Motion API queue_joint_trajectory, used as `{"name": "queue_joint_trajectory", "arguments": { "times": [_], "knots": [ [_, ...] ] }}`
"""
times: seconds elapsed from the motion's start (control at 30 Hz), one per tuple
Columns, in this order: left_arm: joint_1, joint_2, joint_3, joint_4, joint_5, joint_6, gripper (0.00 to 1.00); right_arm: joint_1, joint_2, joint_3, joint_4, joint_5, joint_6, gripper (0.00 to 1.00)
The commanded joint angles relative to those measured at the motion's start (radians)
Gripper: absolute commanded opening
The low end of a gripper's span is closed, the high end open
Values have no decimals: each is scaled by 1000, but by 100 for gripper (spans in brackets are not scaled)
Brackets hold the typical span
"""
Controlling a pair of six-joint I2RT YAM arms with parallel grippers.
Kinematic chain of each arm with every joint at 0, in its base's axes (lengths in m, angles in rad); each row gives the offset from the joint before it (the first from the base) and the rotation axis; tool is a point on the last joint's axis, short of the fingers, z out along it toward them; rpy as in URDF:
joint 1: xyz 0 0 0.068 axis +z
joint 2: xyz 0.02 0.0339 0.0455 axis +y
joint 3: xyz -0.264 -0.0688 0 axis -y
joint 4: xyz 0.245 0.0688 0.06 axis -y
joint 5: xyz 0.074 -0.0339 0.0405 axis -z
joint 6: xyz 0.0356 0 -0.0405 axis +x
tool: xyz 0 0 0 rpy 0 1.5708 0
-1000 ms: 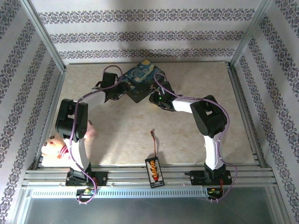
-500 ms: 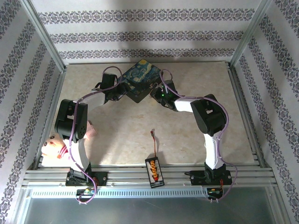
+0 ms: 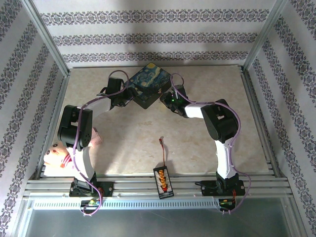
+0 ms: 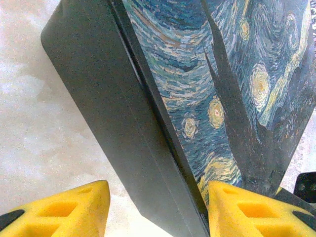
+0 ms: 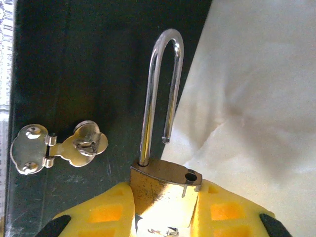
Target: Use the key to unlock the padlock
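My right gripper (image 5: pixel 165 200) is shut on the padlock (image 5: pixel 158 180), a small brass body pinched between the yellow pads. Its silver shackle (image 5: pixel 160 89) stands open, the free end out of its hole, just in front of the painted box's dark front wall. The box's own latch (image 5: pixel 74 148) lies to the left. Seen from above, the right gripper (image 3: pixel 168 95) is at the box's (image 3: pixel 148 81) right corner. My left gripper (image 3: pixel 128 97) straddles the box's near-left corner (image 4: pixel 143 148); its jaws stand apart, the left pad (image 4: pixel 74 207) clear of the wall. The key is hidden.
A pink plush toy (image 3: pixel 57 155) lies by the left arm's base. A black connector board (image 3: pixel 163 180) with a red-tipped wire (image 3: pixel 162 143) sits at the near edge, mid-table. Metal frame rails and patterned walls bound the table (image 3: pixel 207 89).
The right gripper with the padlock has moved a little away, along the box's edge. The left arm has stayed in place.
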Motion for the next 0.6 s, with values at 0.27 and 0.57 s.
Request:
{"name": "queue_joint_trajectory", "arguments": {
  "times": [0.27,0.57],
  "knots": [
    [16,49,-65,-201,-46,9,52,-47,-1,19,41,10,8,0],
    [24,49,-56,-196,-35,8,52,-71,-103,-35,-50,4,-85,0]
  ]
}}
